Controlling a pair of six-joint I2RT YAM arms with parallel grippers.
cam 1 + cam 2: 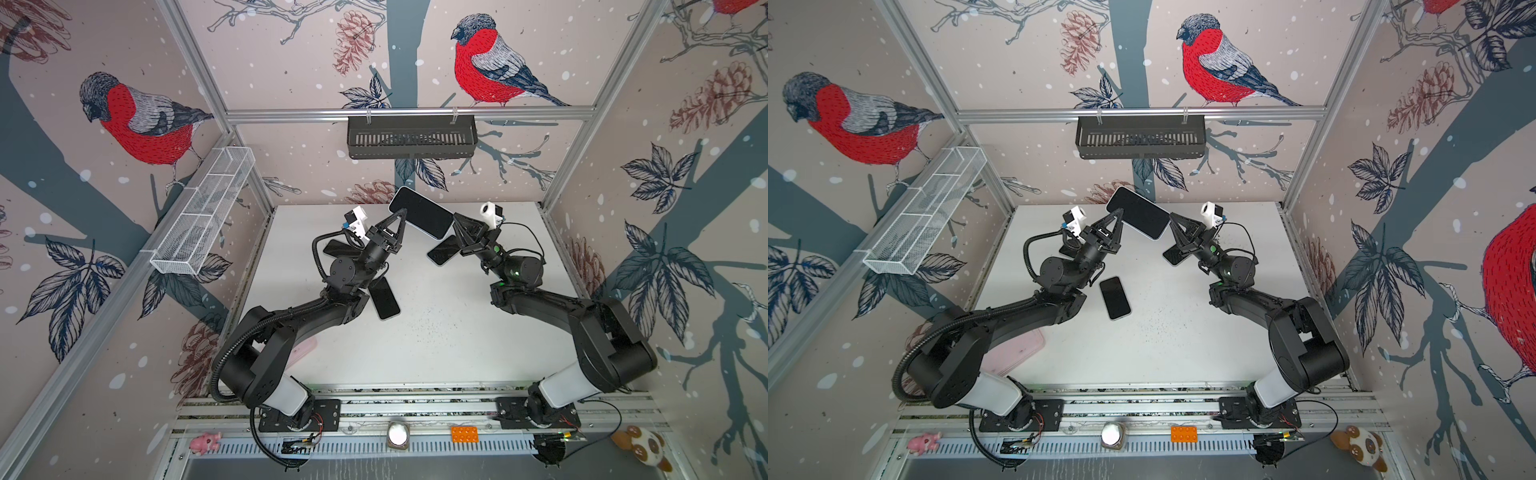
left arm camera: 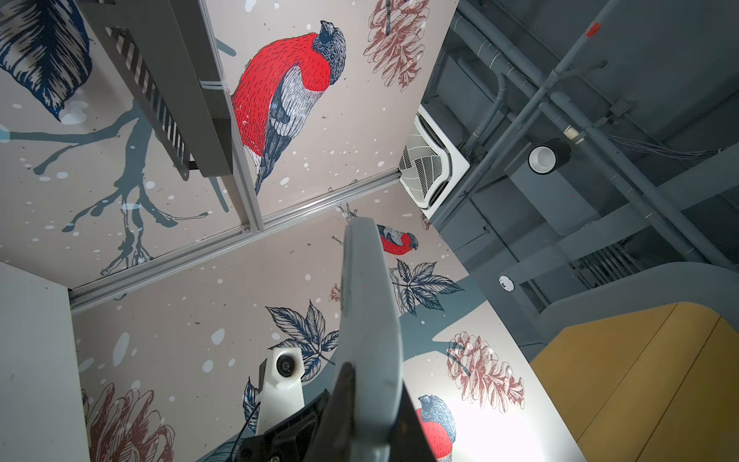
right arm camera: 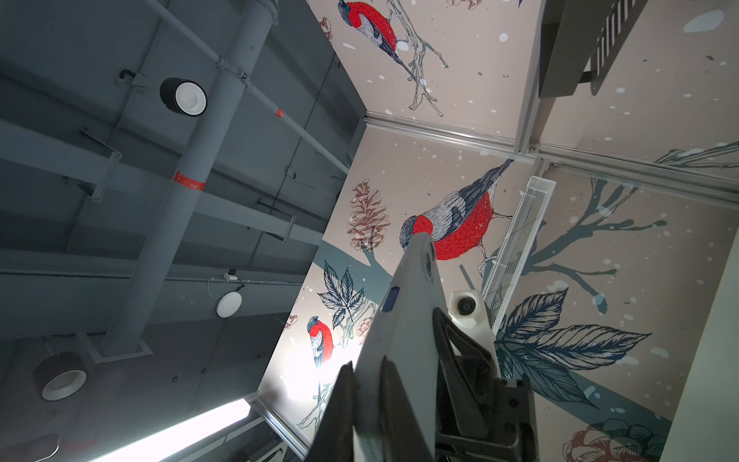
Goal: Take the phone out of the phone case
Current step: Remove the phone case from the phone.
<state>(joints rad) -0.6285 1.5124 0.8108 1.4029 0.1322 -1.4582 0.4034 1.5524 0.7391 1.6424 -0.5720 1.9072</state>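
A phone (image 1: pixel 420 211) (image 1: pixel 1137 211) with a dark screen sits in a pale phone case (image 2: pixel 368 320) (image 3: pixel 412 320) and is held up in the air over the far part of the white table (image 1: pixel 436 340). My left gripper (image 1: pixel 401 214) (image 1: pixel 1121 214) (image 2: pixel 368 400) is shut on the case's left edge. On the opposite end my right gripper (image 1: pixel 455 218) (image 1: pixel 1172 218) (image 3: pixel 368 384) is shut too. Both wrist views show the case edge-on between the black fingers. The right wrist view shows its camera hole and a blue side button.
Loose dark phones lie on the table: one mid-left (image 1: pixel 384 297) (image 1: pixel 1115 297), one under the right gripper (image 1: pixel 441 250), one under the left wrist (image 1: pixel 336 248). A pink case (image 1: pixel 1017 349) lies under the left arm. A black basket (image 1: pixel 411 137) and white mesh basket (image 1: pixel 208 208) hang on the walls.
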